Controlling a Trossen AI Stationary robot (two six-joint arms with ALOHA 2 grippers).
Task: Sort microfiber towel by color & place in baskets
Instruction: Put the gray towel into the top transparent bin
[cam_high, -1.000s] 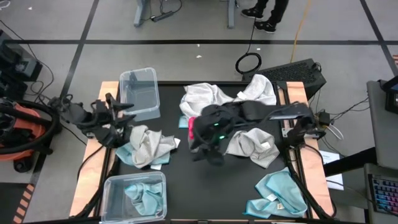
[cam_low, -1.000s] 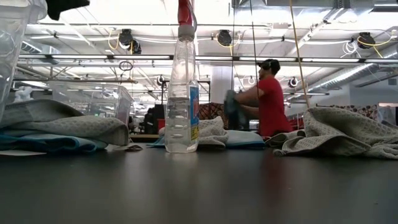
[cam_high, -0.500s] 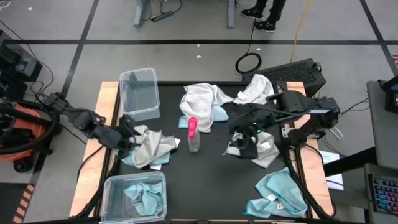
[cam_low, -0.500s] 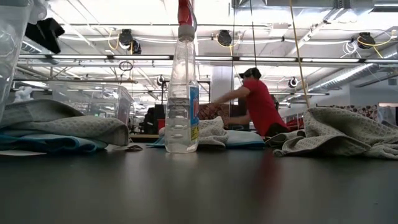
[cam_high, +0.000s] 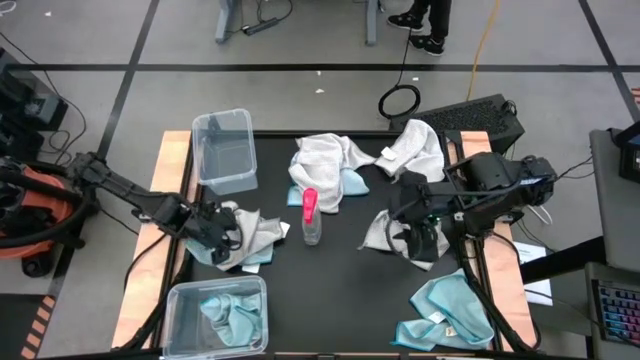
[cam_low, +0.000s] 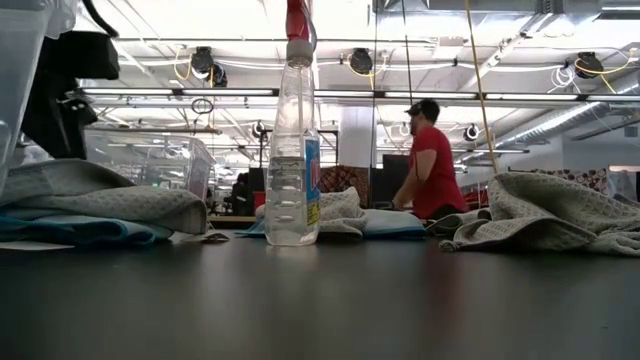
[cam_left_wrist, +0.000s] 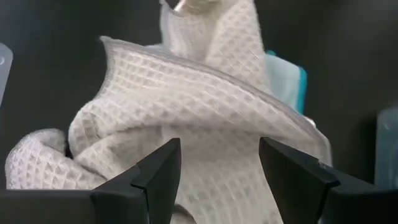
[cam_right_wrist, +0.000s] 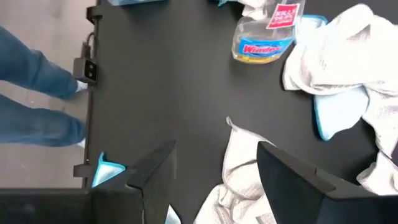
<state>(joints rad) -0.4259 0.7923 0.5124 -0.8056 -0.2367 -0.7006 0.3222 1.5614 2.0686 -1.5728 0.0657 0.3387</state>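
Grey waffle-weave cloth fills the left wrist view: the left gripper (cam_left_wrist: 217, 180) hangs right over the grey towel (cam_high: 245, 232) at the table's 9 o'clock, fingers about half open and holding nothing. That towel lies on a blue towel (cam_high: 203, 250), whose edge peeks out beneath. To do the pick well, I judge the fingers should pinch a raised grey fold only, so the blue one stays behind, then carry it to the empty bin (cam_high: 224, 150) at 10 o'clock; the bin (cam_high: 215, 315) at 7 o'clock already holds blue. The right gripper (cam_high: 418, 238) hovers over another grey towel (cam_high: 385, 232) at 3 o'clock, fingers about half open, empty. A spray bottle (cam_high: 311, 216) stands mid-table.
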